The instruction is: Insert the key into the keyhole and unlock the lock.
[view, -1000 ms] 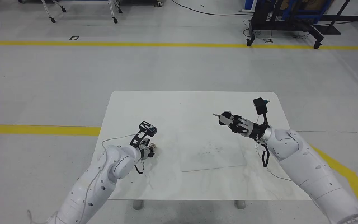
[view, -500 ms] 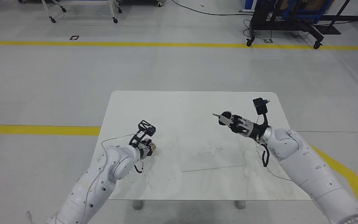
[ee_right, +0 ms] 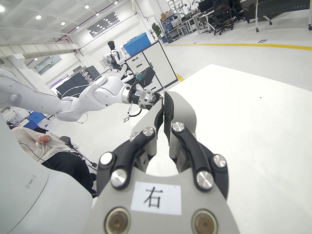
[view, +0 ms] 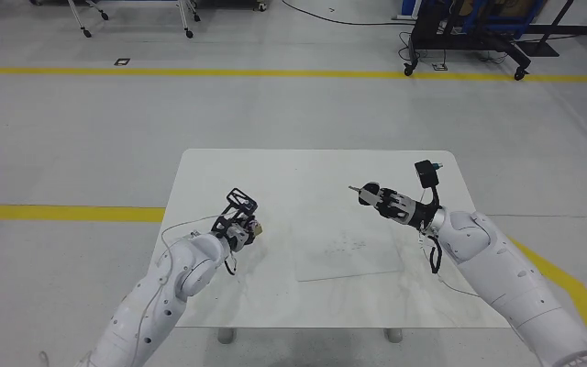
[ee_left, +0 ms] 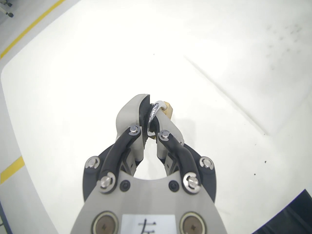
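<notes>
At the 8 o'clock side of the counter [view: 312,170], the left gripper [ee_left: 153,113] is clamped on the lock [ee_left: 168,109]. Its pads pinch the silver shackle, and the brass body juts out beyond them. Over the last second it has carried the lock a little toward 12 o'clock, apparently off the surface. At 3 o'clock the right gripper [view: 367,194] has not moved. It is pressed together on the key [view: 353,190], whose tip points toward 9 o'clock. Lock and key are well apart, so insertion probably comes next.
</notes>
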